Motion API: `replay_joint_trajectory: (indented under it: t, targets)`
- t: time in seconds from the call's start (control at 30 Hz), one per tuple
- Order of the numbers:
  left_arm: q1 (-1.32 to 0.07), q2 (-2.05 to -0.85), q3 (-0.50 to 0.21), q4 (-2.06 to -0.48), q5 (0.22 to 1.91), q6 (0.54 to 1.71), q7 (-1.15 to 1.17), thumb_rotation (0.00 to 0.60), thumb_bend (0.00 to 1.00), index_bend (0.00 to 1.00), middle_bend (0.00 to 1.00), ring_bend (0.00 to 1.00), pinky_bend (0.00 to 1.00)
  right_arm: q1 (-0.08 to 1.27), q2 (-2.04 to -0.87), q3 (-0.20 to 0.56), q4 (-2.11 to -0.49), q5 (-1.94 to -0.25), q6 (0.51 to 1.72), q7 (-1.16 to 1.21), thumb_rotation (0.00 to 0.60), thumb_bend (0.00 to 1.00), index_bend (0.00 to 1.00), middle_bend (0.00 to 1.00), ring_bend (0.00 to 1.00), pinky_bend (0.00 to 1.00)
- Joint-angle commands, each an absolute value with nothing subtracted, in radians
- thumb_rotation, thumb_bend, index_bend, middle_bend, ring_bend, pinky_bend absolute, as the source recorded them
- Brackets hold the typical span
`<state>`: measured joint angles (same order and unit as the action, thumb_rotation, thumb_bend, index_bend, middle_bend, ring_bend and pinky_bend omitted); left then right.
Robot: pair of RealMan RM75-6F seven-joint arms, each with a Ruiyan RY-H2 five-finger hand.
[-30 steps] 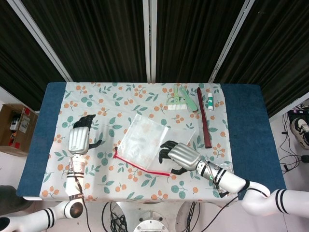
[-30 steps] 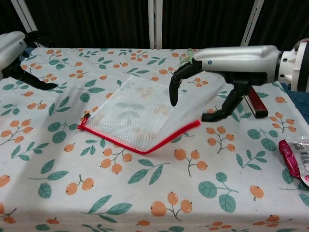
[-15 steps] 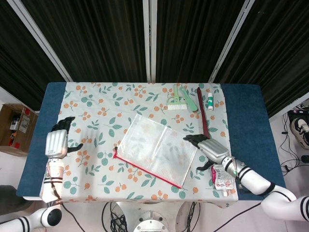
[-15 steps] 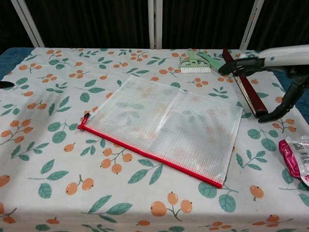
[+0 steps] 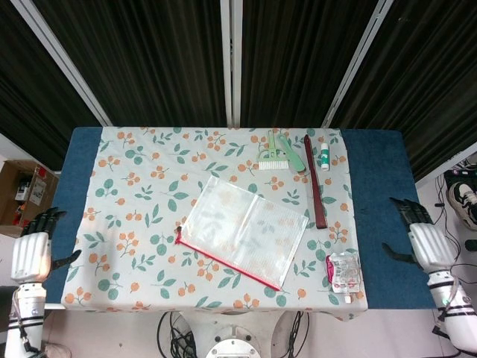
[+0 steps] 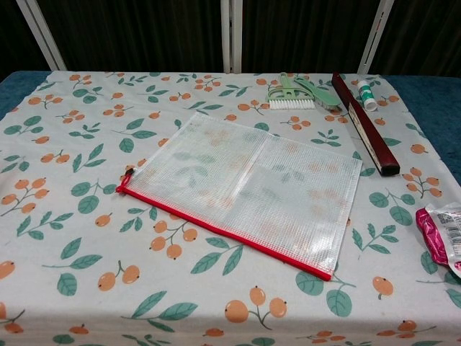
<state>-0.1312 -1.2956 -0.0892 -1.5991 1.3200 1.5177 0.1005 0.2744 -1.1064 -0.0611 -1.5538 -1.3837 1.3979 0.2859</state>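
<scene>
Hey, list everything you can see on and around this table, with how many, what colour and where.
Zip pouch: one, clear mesh with red zip edge, flat at centre.
Brush: one, pale green with white bristles, far edge.
Comb: one, pale green, beside the brush.
Long bar: one, dark red-brown, right side.
Small tube: one, white and green, far right.
Packet: one, clear and pink, near right corner.
Tablecloth: one, white with orange berries and leaves.
Cardboard box: one, brown, floor at left.
Left hand: open, off the table's left edge.
Right hand: open, beyond the right edge.

Robot laboratory set-up. A table [image 5: 378, 224] draped with a floral cloth [image 5: 149, 186] is placed before black curtains [image 5: 156, 60]; loose cables [image 5: 451, 224], a cardboard box [image 5: 26, 195] and a shoe [image 5: 466, 195] are seen on the floor.
</scene>
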Motion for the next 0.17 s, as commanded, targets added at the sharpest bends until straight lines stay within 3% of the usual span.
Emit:
replay_joint_trajectory:
  t: [0.03, 0.17]
  targets:
    - [-0.082, -1.273, -0.048, -1.639, 1.358, 1.573, 0.112, 0.600, 0.09, 0.22, 0.15, 0.14, 0.21, 0.211, -1.121, -0.068, -1.514, -1.407, 1.464, 0.326, 0.600, 0.18, 0.00, 0.10, 0.00, 0.00]
    - [-0.042, -1.262, -0.019, -1.673, 1.398, 1.621, 0.119, 0.600, 0.09, 0.23, 0.15, 0.14, 0.21, 0.171, -1.140, -0.058, -1.484, -1.438, 1.524, 0.324, 0.600, 0.18, 0.00, 0.10, 0.00, 0.00]
